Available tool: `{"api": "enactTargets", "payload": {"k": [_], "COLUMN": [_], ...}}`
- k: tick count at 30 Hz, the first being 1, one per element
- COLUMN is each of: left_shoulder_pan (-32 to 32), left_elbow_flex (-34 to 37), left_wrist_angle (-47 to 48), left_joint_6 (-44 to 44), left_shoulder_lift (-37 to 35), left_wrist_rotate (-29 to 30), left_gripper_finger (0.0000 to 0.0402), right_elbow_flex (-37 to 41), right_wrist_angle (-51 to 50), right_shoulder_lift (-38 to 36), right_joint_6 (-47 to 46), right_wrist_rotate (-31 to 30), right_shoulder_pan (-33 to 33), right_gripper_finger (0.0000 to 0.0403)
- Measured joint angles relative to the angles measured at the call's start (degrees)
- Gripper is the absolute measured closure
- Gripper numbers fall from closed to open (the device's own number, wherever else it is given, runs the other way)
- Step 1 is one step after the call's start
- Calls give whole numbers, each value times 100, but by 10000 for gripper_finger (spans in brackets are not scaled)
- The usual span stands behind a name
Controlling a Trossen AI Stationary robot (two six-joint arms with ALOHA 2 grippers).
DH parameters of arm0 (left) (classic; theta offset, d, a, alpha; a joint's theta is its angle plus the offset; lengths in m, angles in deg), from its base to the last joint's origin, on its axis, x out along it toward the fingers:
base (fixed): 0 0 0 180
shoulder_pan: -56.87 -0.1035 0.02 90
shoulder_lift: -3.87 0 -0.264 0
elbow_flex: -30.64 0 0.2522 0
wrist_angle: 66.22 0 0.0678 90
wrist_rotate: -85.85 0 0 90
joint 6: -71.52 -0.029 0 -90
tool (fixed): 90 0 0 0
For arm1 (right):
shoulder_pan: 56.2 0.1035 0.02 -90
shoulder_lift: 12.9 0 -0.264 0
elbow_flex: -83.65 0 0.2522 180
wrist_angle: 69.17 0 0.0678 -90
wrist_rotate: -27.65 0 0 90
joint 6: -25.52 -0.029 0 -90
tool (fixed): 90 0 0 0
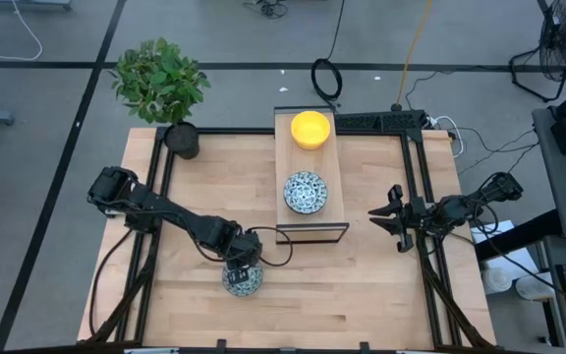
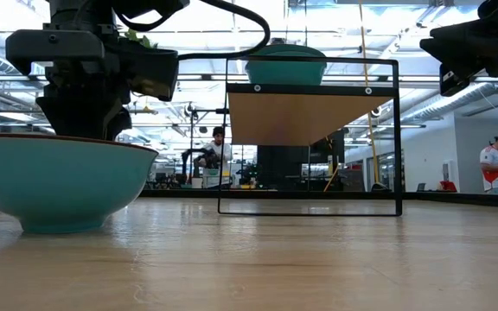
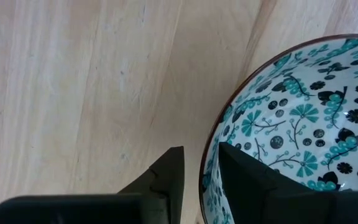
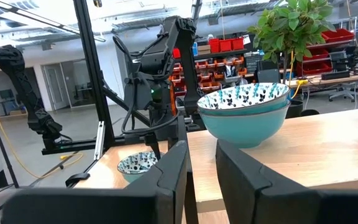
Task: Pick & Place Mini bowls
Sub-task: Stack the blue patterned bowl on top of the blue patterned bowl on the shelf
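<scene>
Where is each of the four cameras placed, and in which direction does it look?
High view: above the table, facing straight down; both arms show, the left gripper at a patterned bowl.
Low view: at table height, facing level across; the left arm stands over that bowl.
Left wrist view: faces down; open fingers astride the bowl's rim.
Right wrist view: faces across the table; right gripper, open.
All four share that bowl.
</scene>
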Motion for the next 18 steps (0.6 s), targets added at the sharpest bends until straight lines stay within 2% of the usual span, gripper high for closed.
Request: {"api": "enactTargets", "payload": {"k": [18], "left_shoulder_pan": [-1], "left_elbow_flex": [-2], "left_wrist_angle": [-2], "left_joint_6": [25], "left_shoulder_lift": [2], "left_wrist_rotate": [-159], "left_gripper_finger": [300], "right_elbow_flex": [0], "right_wrist_angle": [0], "right_shoulder_lift": [0], "right_joint_6": [0], "right_wrist_rotate": [0], "right_shoulder_pan": [0], "right_gripper_finger": [328]}}
